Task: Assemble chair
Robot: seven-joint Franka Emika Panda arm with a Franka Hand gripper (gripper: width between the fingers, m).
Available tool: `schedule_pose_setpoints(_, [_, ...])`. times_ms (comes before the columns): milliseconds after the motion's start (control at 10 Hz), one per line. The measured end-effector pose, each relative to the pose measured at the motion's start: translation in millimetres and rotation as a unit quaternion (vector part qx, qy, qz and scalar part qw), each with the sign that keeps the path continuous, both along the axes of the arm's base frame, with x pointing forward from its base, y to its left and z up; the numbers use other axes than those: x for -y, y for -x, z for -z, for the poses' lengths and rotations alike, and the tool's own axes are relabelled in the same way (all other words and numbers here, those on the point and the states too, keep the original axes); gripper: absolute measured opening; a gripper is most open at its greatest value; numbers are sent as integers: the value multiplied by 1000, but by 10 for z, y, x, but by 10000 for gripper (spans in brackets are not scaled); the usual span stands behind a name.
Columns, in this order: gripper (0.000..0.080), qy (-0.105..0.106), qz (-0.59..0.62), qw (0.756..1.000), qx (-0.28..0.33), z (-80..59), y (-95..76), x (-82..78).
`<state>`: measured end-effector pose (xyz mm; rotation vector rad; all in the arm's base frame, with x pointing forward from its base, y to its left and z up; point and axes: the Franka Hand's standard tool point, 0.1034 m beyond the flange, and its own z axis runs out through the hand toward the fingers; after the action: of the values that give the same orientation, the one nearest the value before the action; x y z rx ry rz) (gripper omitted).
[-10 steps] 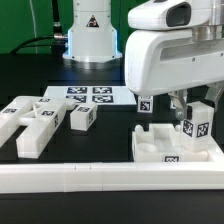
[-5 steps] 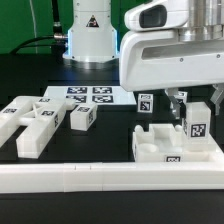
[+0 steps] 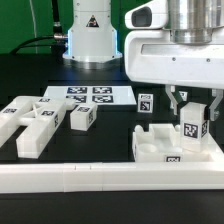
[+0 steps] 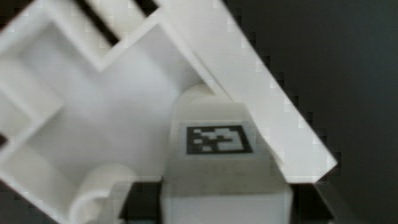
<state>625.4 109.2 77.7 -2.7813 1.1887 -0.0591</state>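
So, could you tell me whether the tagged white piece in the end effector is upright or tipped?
Upright: the tagged piece stands vertical in the closed end effector, its tag facing the exterior view.

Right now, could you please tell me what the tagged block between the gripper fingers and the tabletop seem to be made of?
The tagged block looks like glossy white plastic: smooth faces, soft highlights, crisp moulded edges. Its tag seems a printed sticker, matte black on white. The tabletop looks like a matte black sheet or cloth, without glare; I cannot tell which.
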Motion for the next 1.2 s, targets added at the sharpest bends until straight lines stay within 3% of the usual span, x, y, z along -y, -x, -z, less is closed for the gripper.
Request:
schedule_pose_setpoints(400, [291, -11, 92, 996, -7, 0, -9, 0])
schedule_pose_setpoints(600, [521, -8, 60, 998, -4, 2, -8, -5])
schedule_pose_setpoints(700, [521, -7, 42, 999, -2, 0, -9, -4])
schedule_pose_setpoints(800, [632, -4, 12, 1000, 0, -1, -9, -3])
schedule_pose_setpoints(1200, [648, 14, -202, 979, 22, -6, -14, -21])
